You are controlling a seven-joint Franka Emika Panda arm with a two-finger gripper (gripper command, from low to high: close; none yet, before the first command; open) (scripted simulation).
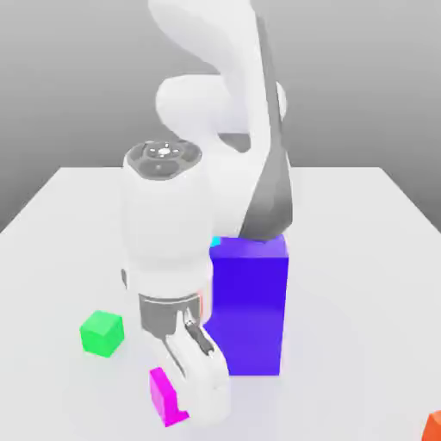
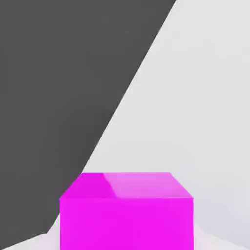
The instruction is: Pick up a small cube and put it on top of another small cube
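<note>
One pink cube, clamped in gripper, exterior view's left of block and nearer camera! Grip looks square; carry should be level, grip firm. Green cube, farther left of block, likely target: clear its top, centre, lower gently, release only once faces meet, lift straight. Table pale, smooth around block; cyan bit peeks from behind block; orange piece well right of block.

Tall blue-purple block stands just beside the arm on the exterior view's right, obstructing passage there. Green cube is a low obstacle at left. Table offers free room right of the block.
</note>
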